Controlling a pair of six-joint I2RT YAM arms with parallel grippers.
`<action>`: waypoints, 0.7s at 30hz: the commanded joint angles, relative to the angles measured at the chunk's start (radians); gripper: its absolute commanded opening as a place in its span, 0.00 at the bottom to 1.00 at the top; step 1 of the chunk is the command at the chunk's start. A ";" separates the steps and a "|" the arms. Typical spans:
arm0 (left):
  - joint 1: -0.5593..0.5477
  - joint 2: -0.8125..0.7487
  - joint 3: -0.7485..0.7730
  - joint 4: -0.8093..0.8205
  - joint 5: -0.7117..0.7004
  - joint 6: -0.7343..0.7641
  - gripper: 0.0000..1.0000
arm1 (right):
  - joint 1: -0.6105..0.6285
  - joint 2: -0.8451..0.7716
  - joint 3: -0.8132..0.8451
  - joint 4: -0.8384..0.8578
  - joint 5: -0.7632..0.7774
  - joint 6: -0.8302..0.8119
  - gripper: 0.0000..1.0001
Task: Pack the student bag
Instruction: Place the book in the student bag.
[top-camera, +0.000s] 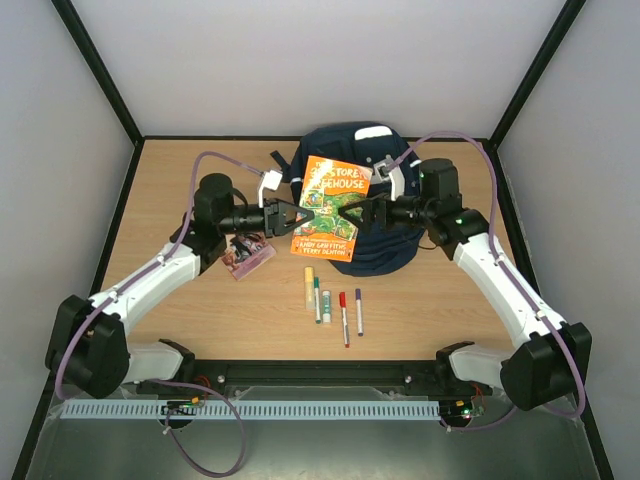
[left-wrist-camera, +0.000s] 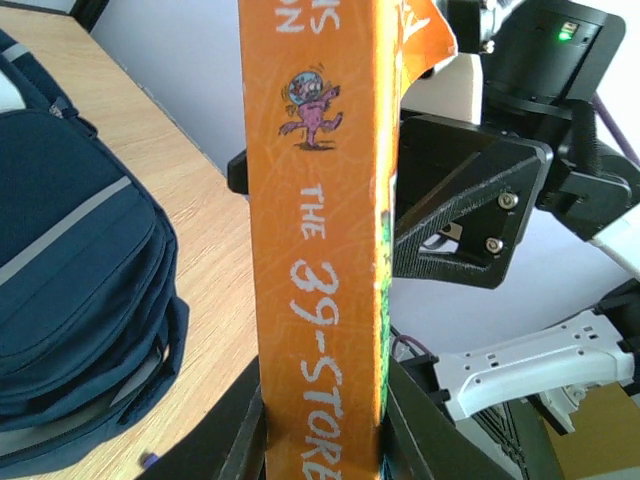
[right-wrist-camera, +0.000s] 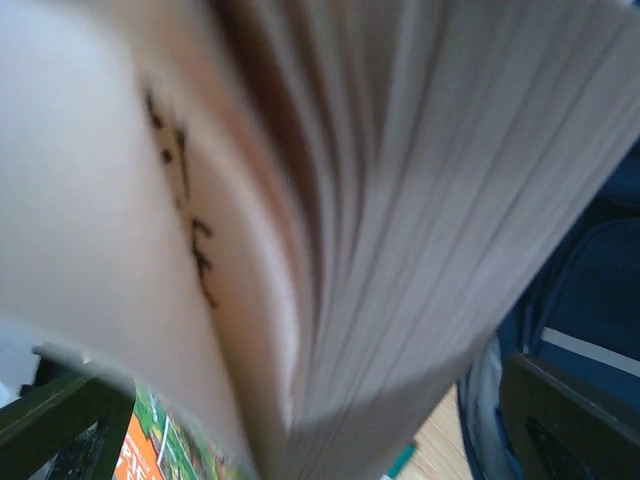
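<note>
The student bag (top-camera: 345, 138) is navy woven cloth, matt, with smoother light grey stripes. Over the bag, the book (top-camera: 332, 205) has a glossy orange card cover, faintly scuffed along the spine, and matt, off-white paper page edges. Also over the bag, the right gripper (top-camera: 352, 212) is matt black plastic fastened by 2 bright metal screws (left-wrist-camera: 510, 200). Under the bag, the table (top-camera: 200, 300) is smooth, low-sheen wood grain. In front of the bag, 5 pens (top-camera: 343, 318) look like smooth plastic.

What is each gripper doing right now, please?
Left gripper: closed on the spine of the thick orange paperback book.
Right gripper: open, around the book's page edge.
</note>
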 joint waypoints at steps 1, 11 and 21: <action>-0.006 -0.066 0.023 0.079 0.043 0.027 0.02 | -0.005 0.009 -0.002 0.110 -0.117 0.109 1.00; -0.008 -0.051 -0.011 0.088 -0.097 -0.005 0.02 | -0.005 0.018 -0.029 0.172 -0.340 0.197 0.91; -0.008 -0.017 -0.016 0.084 -0.170 -0.026 0.04 | -0.005 -0.047 -0.081 0.221 -0.302 0.253 0.70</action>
